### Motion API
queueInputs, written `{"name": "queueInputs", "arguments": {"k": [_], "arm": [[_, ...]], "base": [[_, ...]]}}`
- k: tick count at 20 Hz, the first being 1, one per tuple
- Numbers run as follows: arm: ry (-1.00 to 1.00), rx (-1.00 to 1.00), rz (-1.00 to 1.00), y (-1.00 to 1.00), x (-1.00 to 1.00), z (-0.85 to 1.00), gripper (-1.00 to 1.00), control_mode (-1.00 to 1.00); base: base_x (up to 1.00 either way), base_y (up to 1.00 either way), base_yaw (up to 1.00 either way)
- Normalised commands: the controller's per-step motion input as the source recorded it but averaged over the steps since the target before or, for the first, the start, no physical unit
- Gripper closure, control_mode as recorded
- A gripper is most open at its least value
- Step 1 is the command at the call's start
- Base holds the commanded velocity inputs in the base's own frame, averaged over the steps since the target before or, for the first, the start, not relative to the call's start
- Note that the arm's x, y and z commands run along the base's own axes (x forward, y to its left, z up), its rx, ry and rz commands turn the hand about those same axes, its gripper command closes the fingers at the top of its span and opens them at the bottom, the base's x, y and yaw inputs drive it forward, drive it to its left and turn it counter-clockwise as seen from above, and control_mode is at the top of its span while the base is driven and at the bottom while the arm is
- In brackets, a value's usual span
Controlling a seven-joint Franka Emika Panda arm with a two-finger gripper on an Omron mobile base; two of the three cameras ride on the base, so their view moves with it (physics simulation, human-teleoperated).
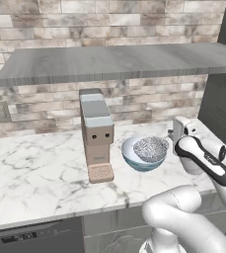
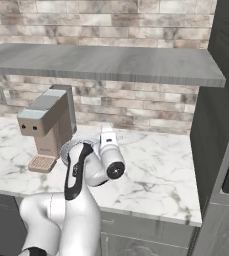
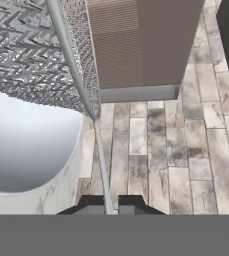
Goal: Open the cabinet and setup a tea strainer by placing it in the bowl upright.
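At the left of the marble counter (image 1: 35,168) stands the tan coffee machine (image 1: 95,134), under the grey shelf (image 1: 119,62). Just to its right sits the bowl (image 1: 143,157), and the tea strainer (image 1: 150,149) is held tilted over it, its mesh basket sticking out past the rim. From this angle I cannot tell for certain whether the basket is held open side up. Further right, the gripper (image 3: 107,202) is beside the bowl, and in the hand view its jaws are pinched narrowly on the strainer's thin handle, which runs from the fingertips (image 3: 93,202) up to the mesh.

Judging from how things lie, the fetching part looks finished: the strainer is out and held over the bowl, not yet set down in it. What seems left is to level the strainer, lower it into the bowl, let go of the handle, draw the hand clear, and see that the strainer stays seated without tipping. The cabinet doors below the counter look closed, but I cannot make out which cabinet the strainer came from, so the state of its door is unclear.
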Motion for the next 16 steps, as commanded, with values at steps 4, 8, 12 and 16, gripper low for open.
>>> {"name": "queueInputs", "arguments": {"k": [4, 8, 12, 16], "arm": [[-0.06, 0.00, 0.00, 0.00, 0.15, -0.29, 1.00, -1.00], [-0.01, 0.00, 0.00, 0.00, 0.20, -0.21, 1.00, -1.00], [0.00, 0.00, 0.00, 0.00, 0.22, -0.20, 1.00, -1.00], [-0.01, 0.00, -0.01, 0.00, 0.23, -0.23, 1.00, -1.00]], "base": [[0.00, 0.00, 0.00], [0.00, 0.00, 0.00], [0.00, 0.00, 0.00], [0.00, 0.00, 0.00]]}}
